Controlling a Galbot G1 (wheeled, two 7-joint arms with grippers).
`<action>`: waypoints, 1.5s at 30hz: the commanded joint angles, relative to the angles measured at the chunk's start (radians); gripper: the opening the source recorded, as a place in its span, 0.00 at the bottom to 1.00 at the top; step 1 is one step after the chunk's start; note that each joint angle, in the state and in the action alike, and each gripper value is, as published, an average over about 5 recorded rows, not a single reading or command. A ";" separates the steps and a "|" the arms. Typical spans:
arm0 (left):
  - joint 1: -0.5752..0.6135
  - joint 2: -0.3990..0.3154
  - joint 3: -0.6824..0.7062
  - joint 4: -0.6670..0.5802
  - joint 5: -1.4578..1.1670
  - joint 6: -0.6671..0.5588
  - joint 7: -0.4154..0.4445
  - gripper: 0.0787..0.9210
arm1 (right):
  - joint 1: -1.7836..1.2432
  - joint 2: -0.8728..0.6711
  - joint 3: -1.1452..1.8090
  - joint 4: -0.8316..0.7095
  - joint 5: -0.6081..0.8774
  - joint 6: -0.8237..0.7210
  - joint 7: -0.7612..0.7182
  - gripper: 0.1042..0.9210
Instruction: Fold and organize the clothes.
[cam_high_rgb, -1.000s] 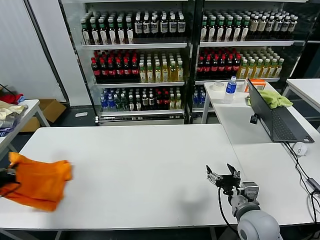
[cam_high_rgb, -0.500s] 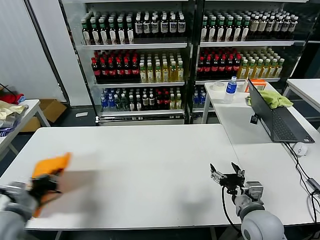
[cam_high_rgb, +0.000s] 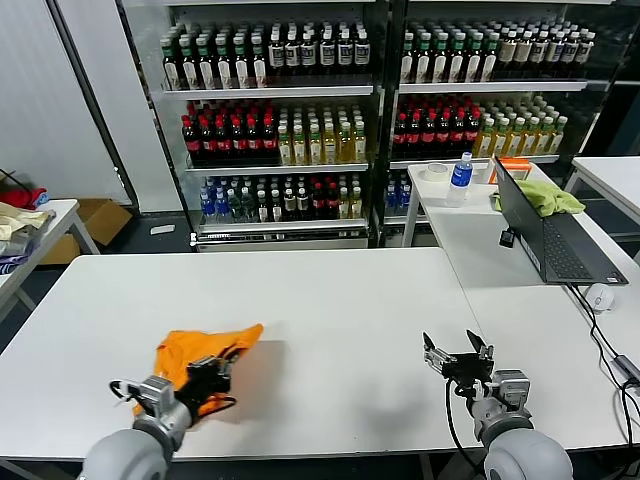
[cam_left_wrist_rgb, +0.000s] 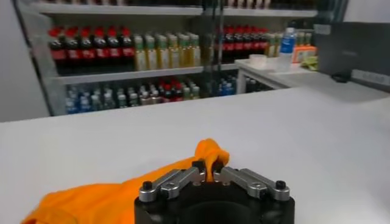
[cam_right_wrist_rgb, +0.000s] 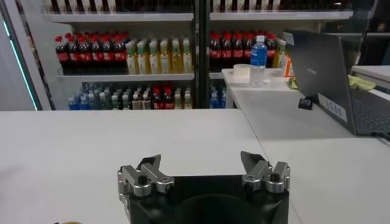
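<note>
The orange T-shirt is a bunched heap at 7 o'clock on the worktop — not folded yet. The left gripper pinches it tight; the right gripper, at 5 o'clock, is wide open — empty.

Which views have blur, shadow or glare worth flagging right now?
Head view: T-shirt and left gripper slightly smeared; soft shadow on the table right of the shirt; shelves sharp. Left wrist view: background shelves soft, shirt and jaws clearer. Right wrist view: right gripper crisp, jaws apart, no strong glare; the laptop is readable.
</note>
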 joint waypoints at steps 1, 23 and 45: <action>-0.057 -0.050 0.160 0.005 0.002 -0.063 -0.006 0.07 | -0.001 -0.002 -0.002 0.004 -0.004 -0.001 -0.005 0.88; 0.025 0.119 -0.312 0.097 0.107 -0.306 0.073 0.80 | 0.286 -0.021 -0.427 -0.093 0.208 -0.013 -0.045 0.88; 0.080 0.112 -0.400 0.107 0.092 -0.287 0.070 0.88 | 0.449 0.032 -0.728 -0.292 0.500 -0.014 0.142 0.88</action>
